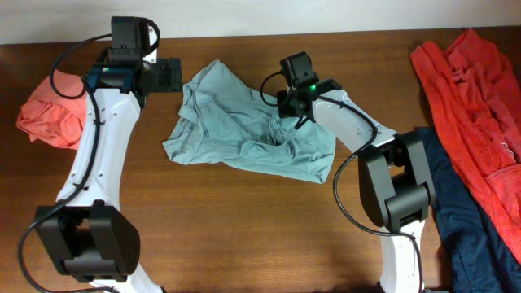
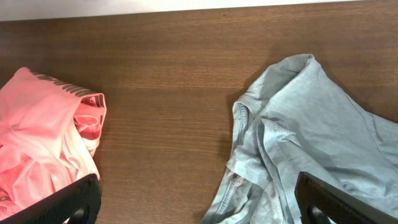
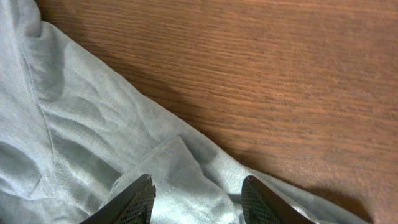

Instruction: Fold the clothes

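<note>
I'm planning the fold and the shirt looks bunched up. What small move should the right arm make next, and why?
Probably lower the right gripper a little and close on the raised fold of the pale blue-green T-shirt: its jaws stand apart over that fold, and the shirt lies crumpled, so it needs pulling flat first.

A pale blue-green T-shirt (image 1: 244, 122) lies crumpled and unfolded in the middle, a salmon-pink garment (image 1: 49, 114) sits bunched well apart at the far left, and an orange-red garment (image 1: 480, 106) spreads rumpled along the right side with a navy garment (image 1: 460, 228) lying against its near edge.
</note>
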Robot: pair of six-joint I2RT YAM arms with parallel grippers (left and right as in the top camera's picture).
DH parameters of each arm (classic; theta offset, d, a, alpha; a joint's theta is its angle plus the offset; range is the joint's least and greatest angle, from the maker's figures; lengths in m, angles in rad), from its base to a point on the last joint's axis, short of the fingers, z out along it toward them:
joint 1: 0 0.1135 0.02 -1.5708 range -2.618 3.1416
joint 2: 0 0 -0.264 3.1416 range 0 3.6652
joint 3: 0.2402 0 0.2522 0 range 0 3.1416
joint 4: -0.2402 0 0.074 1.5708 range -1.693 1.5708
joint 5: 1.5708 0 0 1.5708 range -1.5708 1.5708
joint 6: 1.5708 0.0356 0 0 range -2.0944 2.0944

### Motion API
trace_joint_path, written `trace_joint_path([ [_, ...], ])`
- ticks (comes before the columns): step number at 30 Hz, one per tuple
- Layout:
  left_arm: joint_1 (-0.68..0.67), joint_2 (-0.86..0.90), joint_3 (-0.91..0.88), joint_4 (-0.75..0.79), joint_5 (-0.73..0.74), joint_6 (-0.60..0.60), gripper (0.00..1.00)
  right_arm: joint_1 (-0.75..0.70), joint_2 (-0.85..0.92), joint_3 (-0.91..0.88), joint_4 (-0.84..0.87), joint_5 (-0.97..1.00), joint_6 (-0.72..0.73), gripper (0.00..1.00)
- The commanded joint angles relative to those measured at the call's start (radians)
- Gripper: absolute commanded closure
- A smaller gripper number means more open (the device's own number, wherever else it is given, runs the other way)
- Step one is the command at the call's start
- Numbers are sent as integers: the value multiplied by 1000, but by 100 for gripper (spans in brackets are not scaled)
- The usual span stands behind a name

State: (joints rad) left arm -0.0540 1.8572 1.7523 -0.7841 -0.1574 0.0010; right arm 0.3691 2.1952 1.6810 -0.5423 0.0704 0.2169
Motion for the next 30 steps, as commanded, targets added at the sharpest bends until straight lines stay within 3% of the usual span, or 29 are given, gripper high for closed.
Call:
trace_joint_path([
  [1, 2, 9, 14, 0, -4, 15, 1, 3, 25, 7, 17, -14, -56, 49],
  [3, 2, 9, 14, -3, -4, 15, 1, 3, 36, 7, 20, -19, -56, 43],
  [10, 2, 9, 14, -10, -4, 15, 1, 3, 82, 7, 32, -67, -64, 42],
  [18, 2, 9, 14, -9, -4, 15, 1, 3, 82, 20, 38, -66, -63, 59],
  [30, 2, 9, 14, -9, -5, 15, 1, 5, 82, 141, -8, -99, -51, 96],
])
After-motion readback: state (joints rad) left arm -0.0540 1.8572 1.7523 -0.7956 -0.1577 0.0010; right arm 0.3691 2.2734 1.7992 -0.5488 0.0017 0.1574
